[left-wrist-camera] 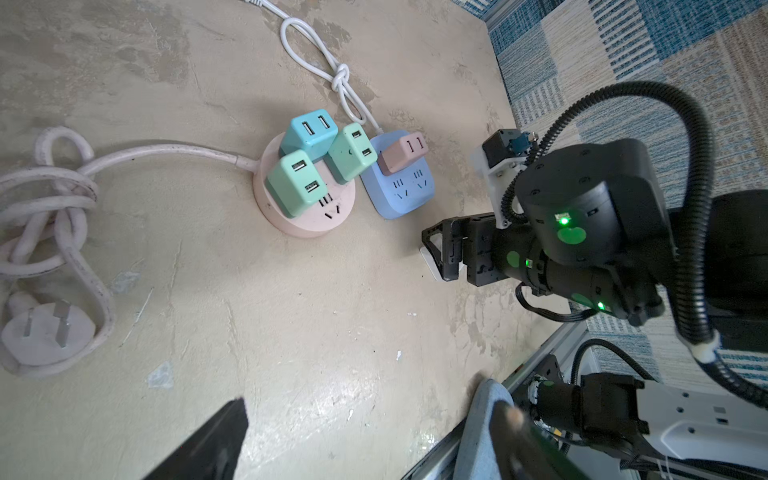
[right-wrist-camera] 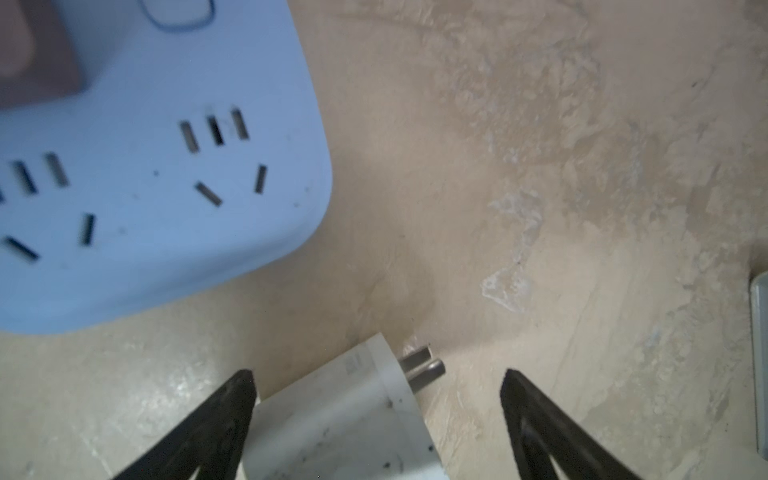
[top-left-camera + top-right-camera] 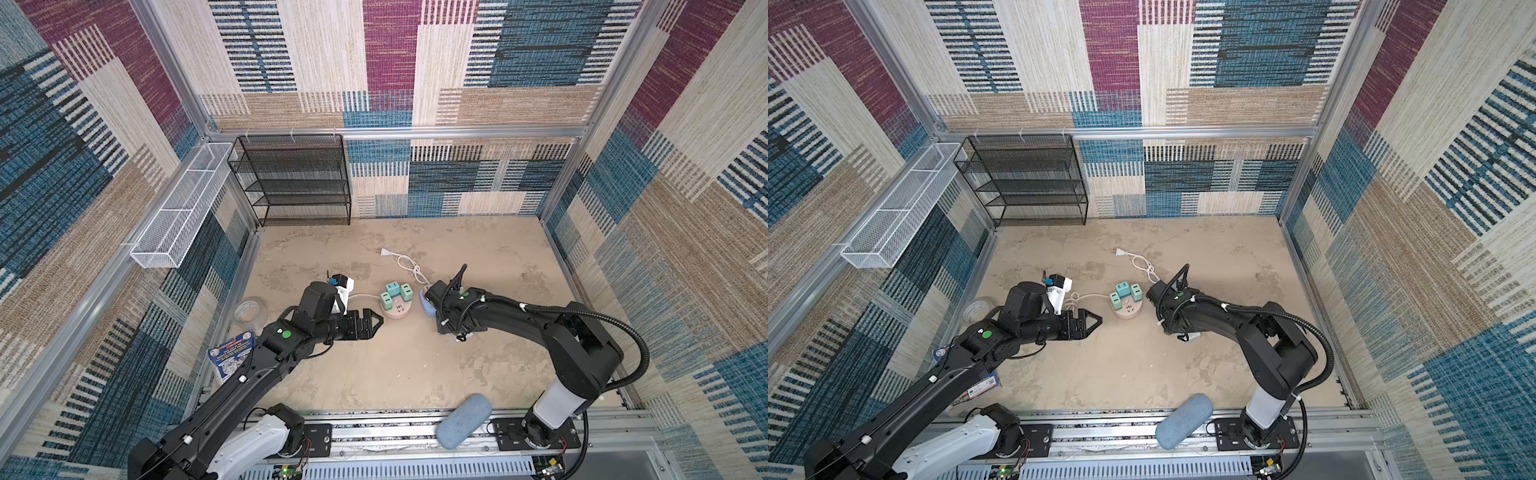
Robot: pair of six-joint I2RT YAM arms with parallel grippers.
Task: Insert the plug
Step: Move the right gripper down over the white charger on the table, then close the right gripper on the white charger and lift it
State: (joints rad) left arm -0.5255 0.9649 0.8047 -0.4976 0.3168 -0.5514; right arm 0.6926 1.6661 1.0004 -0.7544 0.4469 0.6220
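A white plug point(image 2: 345, 415) lies on its side on the table, its two metal prongs point(image 2: 419, 365) pointing away from the blue socket block point(image 2: 145, 187). My right gripper point(image 2: 376, 376) stands open over it, pointing down. One finger is close beside the plug's body and the other is well apart. In both top views the wrist hides most of the plug point(image 3: 460, 338). The blue block point(image 1: 399, 183) carries a brownish adapter. My left gripper point(image 3: 374, 322) is open and empty, next to the round pink socket point(image 3: 397, 309), which holds three green and teal adapters.
A knotted white cord point(image 3: 409, 266) trails behind the sockets. The pink cord and its plug point(image 1: 45, 332) lie coiled under the left wrist. A tape roll point(image 3: 249, 309) and booklet point(image 3: 232, 357) sit at the left edge. A blue-grey pad point(image 3: 463, 419) rests at the front rail. A black mesh shelf point(image 3: 295, 178) stands at the back.
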